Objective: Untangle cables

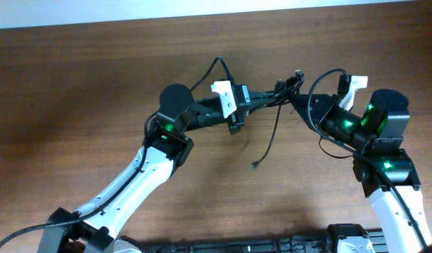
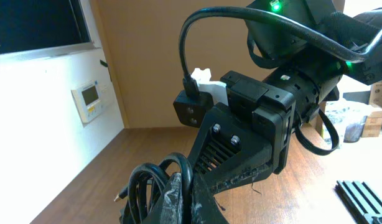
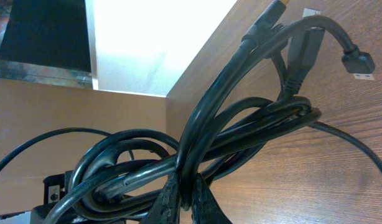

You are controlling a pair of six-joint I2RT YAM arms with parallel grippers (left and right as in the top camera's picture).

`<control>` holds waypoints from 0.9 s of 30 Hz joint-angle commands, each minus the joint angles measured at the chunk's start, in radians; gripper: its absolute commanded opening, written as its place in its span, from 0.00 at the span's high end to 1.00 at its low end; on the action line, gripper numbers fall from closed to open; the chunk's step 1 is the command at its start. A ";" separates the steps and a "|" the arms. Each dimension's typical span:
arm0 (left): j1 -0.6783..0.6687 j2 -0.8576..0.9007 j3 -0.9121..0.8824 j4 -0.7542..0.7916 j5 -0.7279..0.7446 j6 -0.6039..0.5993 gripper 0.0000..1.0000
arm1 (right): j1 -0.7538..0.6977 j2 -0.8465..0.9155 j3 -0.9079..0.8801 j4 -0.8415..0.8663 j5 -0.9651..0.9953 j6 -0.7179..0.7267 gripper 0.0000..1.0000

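Overhead frame centre, left to right: left gripper [image 1: 252, 100] clamped on knotted bundle of thin black cables [image 1: 283, 89]. Bundle's long axis roughly horizontal over brown wooden table [image 1: 75, 84]. Right gripper [image 1: 302, 103] pinched shut on bundle's right side. Loose cable tail [image 1: 269, 140] trailing toward lower centre. Likely pull-apart along that axis. No containers visible on the table.

The cables [image 1: 283, 88] span between left claw [image 1: 262, 98] and right claw [image 1: 301, 102], barring the middle; open worktop [image 1: 75, 84] lies all around.
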 commanded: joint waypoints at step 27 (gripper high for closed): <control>0.001 -0.019 0.023 -0.169 0.037 0.019 1.00 | -0.002 -0.011 0.011 0.589 -0.195 0.021 0.96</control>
